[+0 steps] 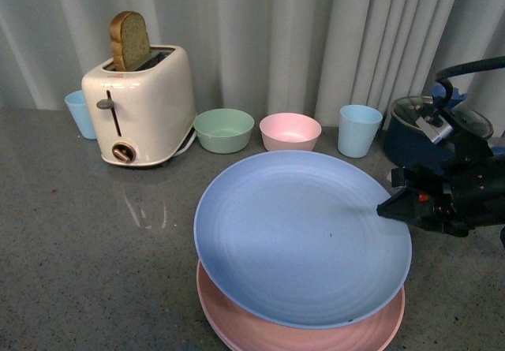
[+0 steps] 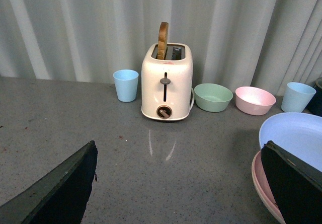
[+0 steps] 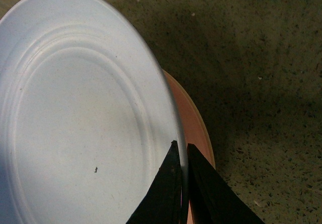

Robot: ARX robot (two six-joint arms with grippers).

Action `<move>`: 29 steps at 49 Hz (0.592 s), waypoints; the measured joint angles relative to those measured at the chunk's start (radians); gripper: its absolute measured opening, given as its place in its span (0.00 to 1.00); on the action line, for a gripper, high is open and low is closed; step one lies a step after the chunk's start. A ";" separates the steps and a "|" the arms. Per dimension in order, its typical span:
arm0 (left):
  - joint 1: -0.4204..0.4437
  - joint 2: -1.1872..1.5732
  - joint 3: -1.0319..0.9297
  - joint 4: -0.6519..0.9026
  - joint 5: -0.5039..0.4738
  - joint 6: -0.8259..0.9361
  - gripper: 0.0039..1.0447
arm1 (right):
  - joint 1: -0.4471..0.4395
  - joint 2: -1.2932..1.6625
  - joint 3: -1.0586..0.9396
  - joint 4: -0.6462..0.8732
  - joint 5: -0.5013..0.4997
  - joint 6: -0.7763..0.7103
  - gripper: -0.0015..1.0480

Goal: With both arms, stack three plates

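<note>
Right gripper (image 3: 182, 156): fingers pinch light blue plate (image 1: 300, 237) rim
Blue plate: tilted over pink plate (image 1: 260, 329)
Left gripper (image 2: 178, 183): fingers spread, empty

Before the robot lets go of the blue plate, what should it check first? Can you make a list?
1. Right gripper pinches the blue plate by its rim: ok, both fingers close on the edge.
2. Blue plate is over the pink plate: ok, though it sits a bit off-centre, with pink showing along the near edge.
3. Blue plate lies flat: not ok, it is tilted, the gripped side higher.
4. Beige plate is under the pink one: cannot tell, only a thin pale edge shows in the right wrist view.
5. Left gripper is out of the way: ok, open and empty, beside the stack.
6. Pink bowl and green bowl are apart from the stack: ok.
</note>
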 joint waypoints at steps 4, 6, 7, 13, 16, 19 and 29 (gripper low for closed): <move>0.000 0.000 0.000 0.000 0.000 0.000 0.93 | 0.005 0.015 0.000 -0.001 0.002 -0.005 0.03; 0.000 0.000 0.000 0.000 0.000 0.000 0.93 | 0.007 0.019 0.000 -0.001 0.002 -0.006 0.03; 0.000 0.000 0.000 0.000 0.000 0.000 0.93 | 0.008 0.021 0.000 -0.001 0.002 -0.007 0.03; 0.000 0.000 0.000 0.000 0.000 0.000 0.93 | 0.016 0.029 0.000 0.000 0.002 -0.012 0.03; 0.000 0.000 0.000 0.000 0.000 0.000 0.93 | 0.024 0.033 0.002 0.000 0.002 -0.016 0.03; 0.000 0.000 0.000 0.000 0.000 0.000 0.93 | 0.032 0.040 0.007 -0.004 0.002 -0.019 0.03; 0.000 0.000 0.000 0.000 0.000 0.000 0.93 | 0.051 0.060 0.035 -0.051 0.044 -0.044 0.08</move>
